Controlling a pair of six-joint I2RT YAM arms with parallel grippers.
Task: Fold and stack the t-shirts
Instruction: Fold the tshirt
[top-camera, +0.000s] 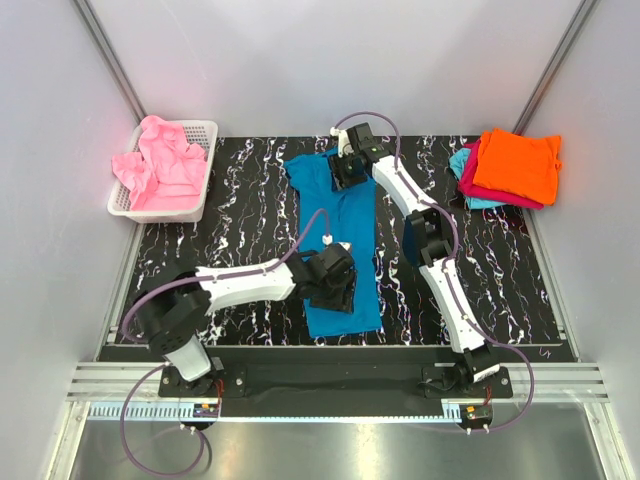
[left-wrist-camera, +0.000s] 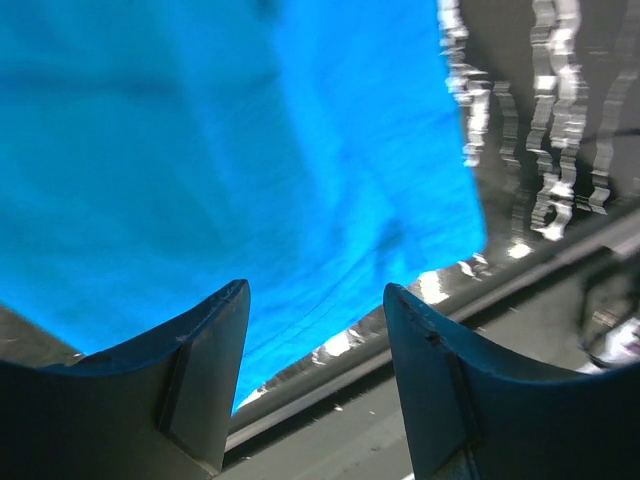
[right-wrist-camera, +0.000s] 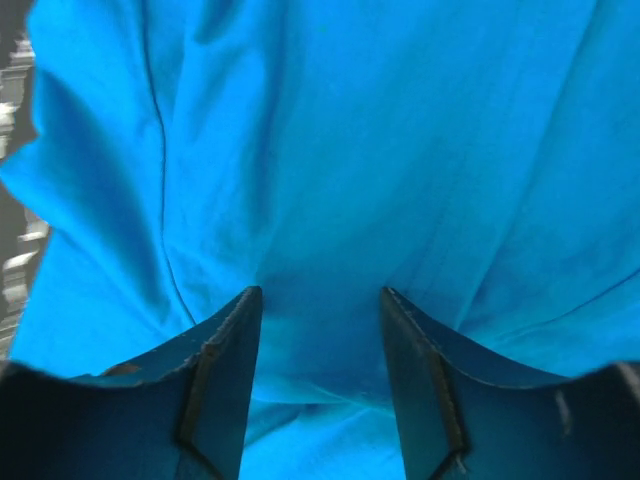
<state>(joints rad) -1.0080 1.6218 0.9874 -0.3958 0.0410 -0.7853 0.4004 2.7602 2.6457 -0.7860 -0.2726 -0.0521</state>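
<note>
A teal-blue t-shirt lies lengthwise down the middle of the black marbled table. My left gripper hovers over its near end. In the left wrist view its jaws stand open, with the shirt's hem and the table edge beyond them and nothing between the fingers. My right gripper is at the shirt's far end, by the collar and a sleeve. The right wrist view shows it open low over wrinkled blue cloth, a soft fold lying in the gap.
A white mesh basket at the back left holds crumpled pink shirts. At the back right is a folded stack: orange on top, magenta and light cyan beneath. The table's near metal edge runs close to the left gripper.
</note>
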